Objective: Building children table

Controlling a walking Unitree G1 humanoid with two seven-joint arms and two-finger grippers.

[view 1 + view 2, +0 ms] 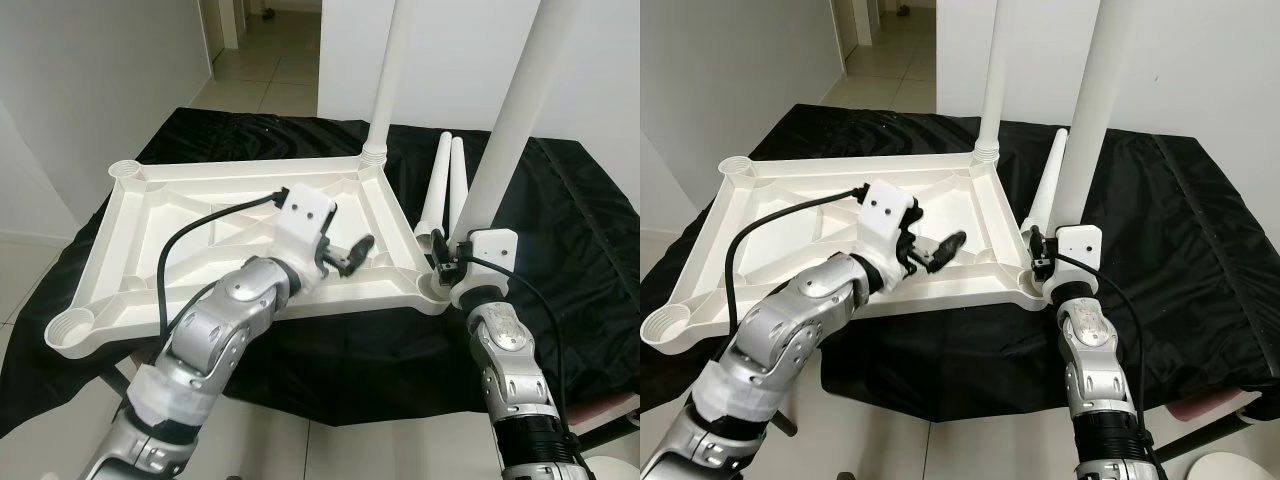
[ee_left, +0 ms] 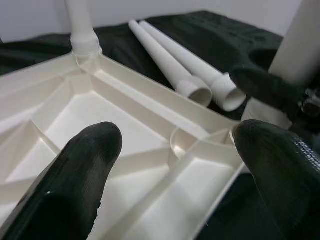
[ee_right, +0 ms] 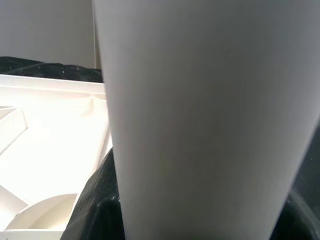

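The white table top (image 1: 200, 215) lies upside down on a black cloth. One white leg (image 1: 385, 80) stands upright in its far right corner socket. A second white leg (image 1: 510, 120) stands upright at the near right corner, and my right gripper (image 1: 449, 262) is shut on its base; in the right wrist view that leg (image 3: 200, 115) is right against the camera. Two loose legs (image 1: 445, 185) lie side by side on the cloth beyond it. My left gripper (image 1: 352, 256) hovers open over the ribbed underside near that corner, its fingertips (image 2: 85, 165) apart and holding nothing.
The black cloth (image 1: 580, 230) covers a low surface that drops off at the front edge. Open sockets sit at the near left (image 1: 70, 330) and far left (image 1: 125, 170) corners. Tiled floor and a doorway (image 1: 260, 60) lie beyond.
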